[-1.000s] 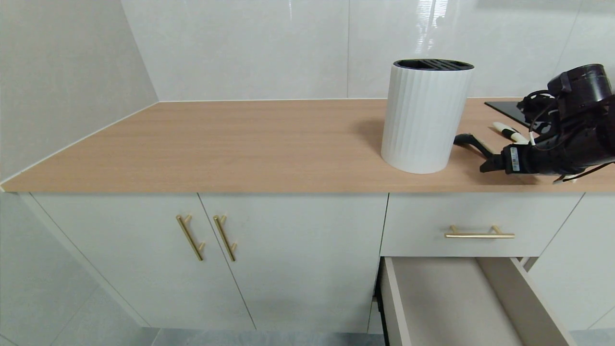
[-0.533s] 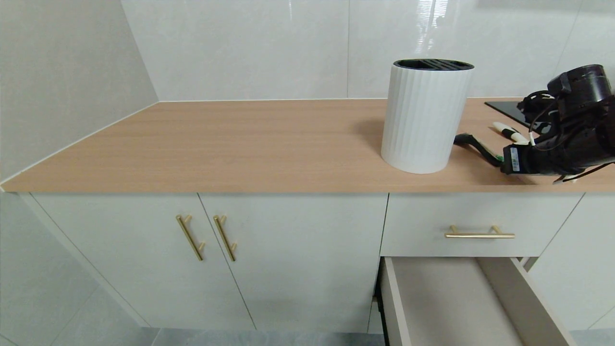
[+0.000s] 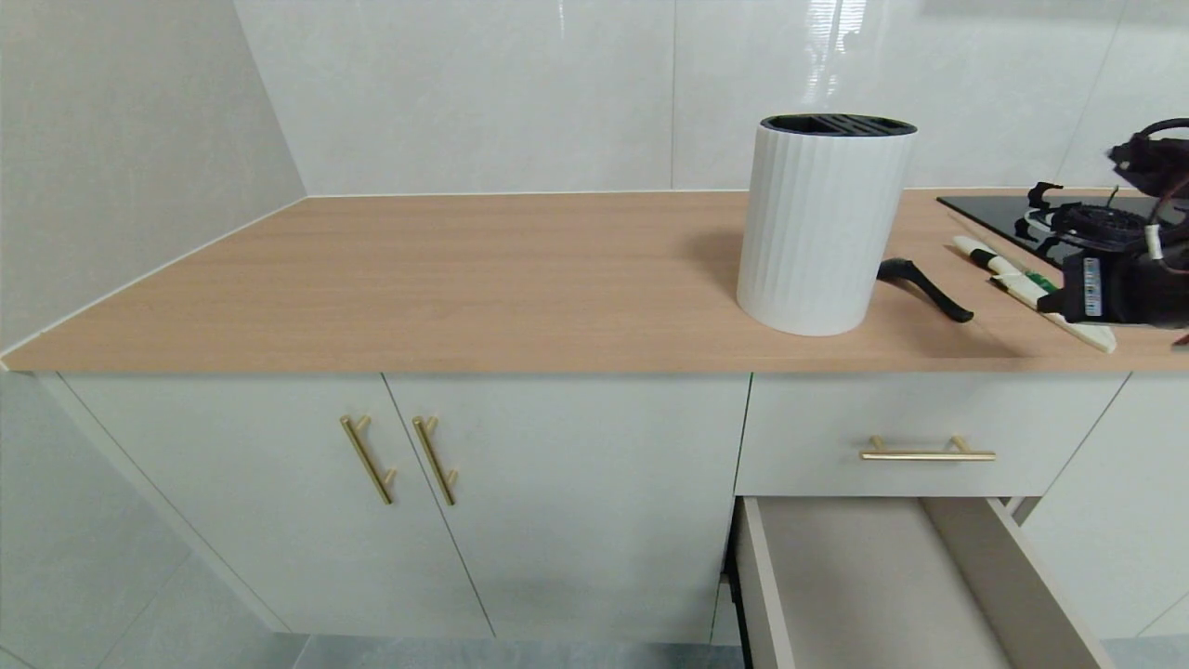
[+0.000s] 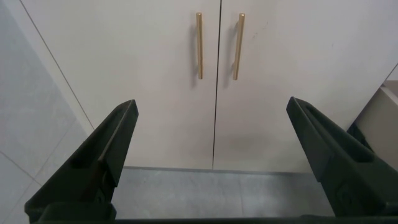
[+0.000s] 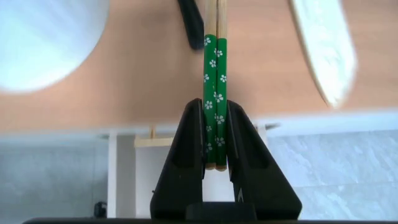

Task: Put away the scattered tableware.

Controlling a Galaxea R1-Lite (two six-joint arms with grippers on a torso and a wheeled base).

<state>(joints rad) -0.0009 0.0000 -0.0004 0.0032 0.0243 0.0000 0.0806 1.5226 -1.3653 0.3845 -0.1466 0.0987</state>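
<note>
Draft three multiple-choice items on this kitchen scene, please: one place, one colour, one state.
1. Where does the black handle lie? A. In the drawer. B. On the countertop beside the white ribbed holder. C. On the hob.
2. What colour are the gripped ends of the chopsticks? A. Red. B. Black. C. Green with white flowers.
3. How is the right gripper? A. Open. B. Shut on the chopsticks. C. Shut on a knife.
1 B: beside the holder's base. 2 C: green shows at the grip. 3 B: it clamps the pair.
</note>
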